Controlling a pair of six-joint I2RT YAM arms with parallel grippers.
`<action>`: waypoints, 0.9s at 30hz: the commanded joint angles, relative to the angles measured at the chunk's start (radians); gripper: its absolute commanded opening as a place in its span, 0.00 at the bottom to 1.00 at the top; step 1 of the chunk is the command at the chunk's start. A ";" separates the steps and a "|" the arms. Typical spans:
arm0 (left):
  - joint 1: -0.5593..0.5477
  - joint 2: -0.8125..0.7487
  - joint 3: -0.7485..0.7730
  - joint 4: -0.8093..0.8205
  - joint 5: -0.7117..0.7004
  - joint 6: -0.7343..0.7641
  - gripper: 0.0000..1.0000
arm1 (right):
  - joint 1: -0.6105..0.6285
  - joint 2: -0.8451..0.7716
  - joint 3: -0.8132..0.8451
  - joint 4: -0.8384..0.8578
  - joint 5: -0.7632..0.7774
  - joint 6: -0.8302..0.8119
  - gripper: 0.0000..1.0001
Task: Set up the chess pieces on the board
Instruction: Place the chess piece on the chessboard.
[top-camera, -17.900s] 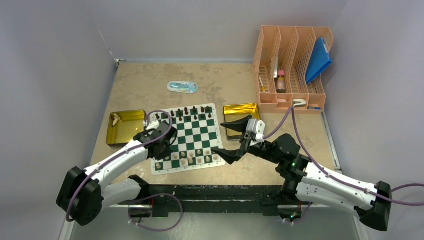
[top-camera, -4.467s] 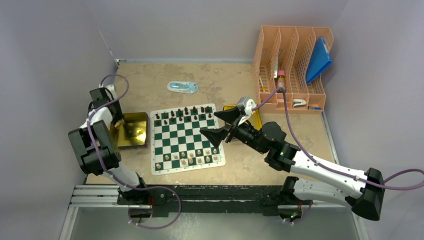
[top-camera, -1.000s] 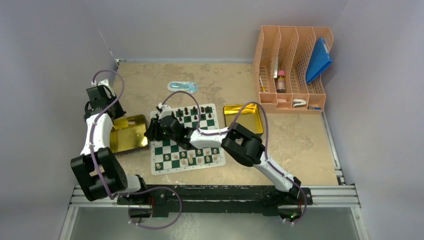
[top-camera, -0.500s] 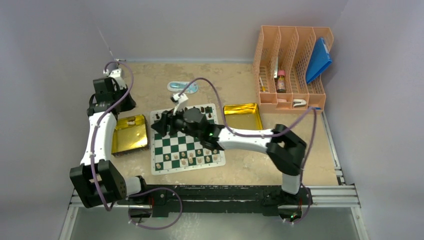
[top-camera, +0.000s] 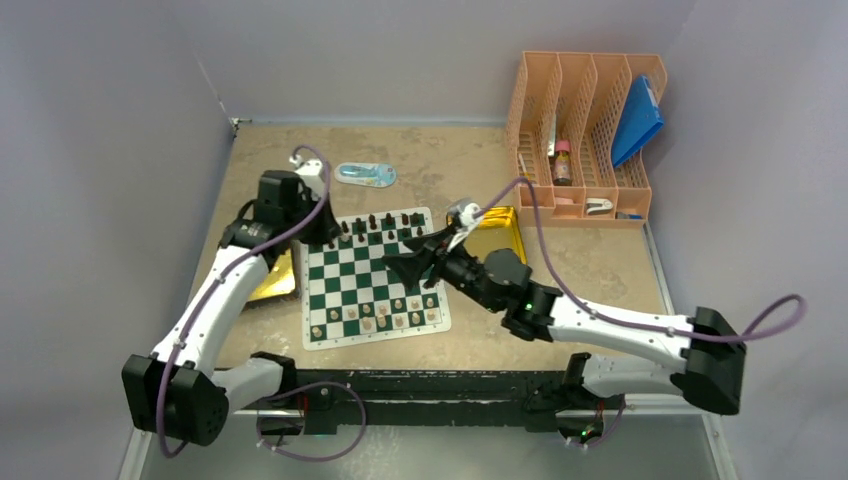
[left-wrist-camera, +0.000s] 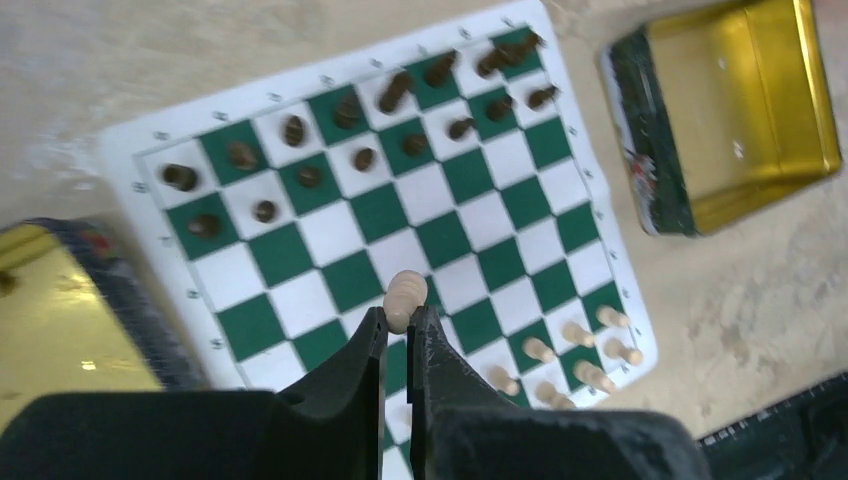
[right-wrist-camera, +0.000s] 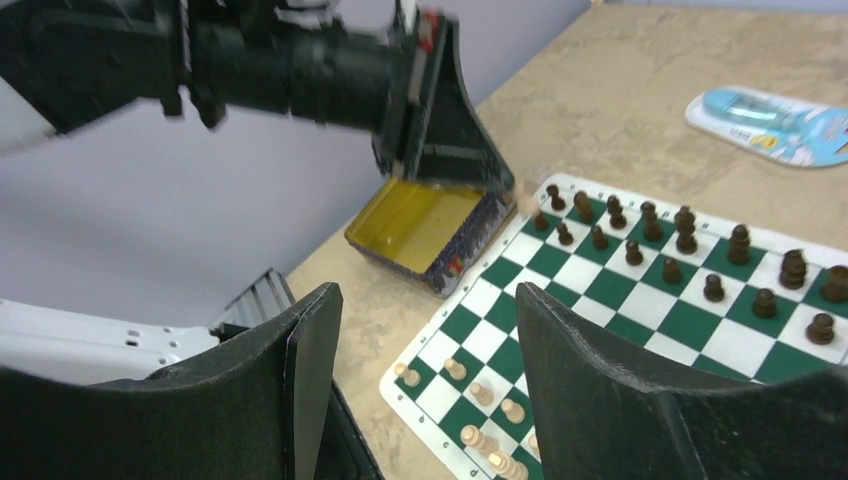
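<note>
The green-and-white board (top-camera: 362, 282) lies mid-table. Dark chess pieces (top-camera: 375, 226) fill its two far rows. Cream chess pieces (top-camera: 386, 316) stand along the near rows, mostly toward the right. My left gripper (top-camera: 323, 233) hovers over the board's far left corner. It is shut on a cream piece (left-wrist-camera: 404, 298), held above the board (left-wrist-camera: 455, 225). My right gripper (top-camera: 413, 256) hangs above the board's right half, open and empty. In the right wrist view, the right gripper (right-wrist-camera: 425, 335) looks across the board (right-wrist-camera: 600, 290) at the left arm.
A gold tray (top-camera: 275, 282) sits left of the board, partly under the left arm. A second gold tray (top-camera: 497, 224) lies at the right. A peach file rack (top-camera: 585, 135) stands at the back right. A blue packet (top-camera: 365, 174) lies behind the board.
The left arm swung from the left tray to the board's far left corner with the cream piece. The right arm drew back from the board's far left to its right side, jaws widening.
</note>
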 joint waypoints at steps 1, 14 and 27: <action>-0.188 -0.064 -0.043 0.005 -0.098 -0.177 0.00 | -0.004 -0.148 -0.056 -0.007 0.080 -0.034 0.67; -0.594 -0.060 -0.100 -0.210 -0.505 -0.696 0.00 | -0.004 -0.359 -0.148 -0.109 0.168 -0.055 0.69; -0.611 -0.065 -0.137 -0.521 -0.618 -1.103 0.00 | -0.004 -0.421 -0.181 -0.133 0.201 -0.064 0.70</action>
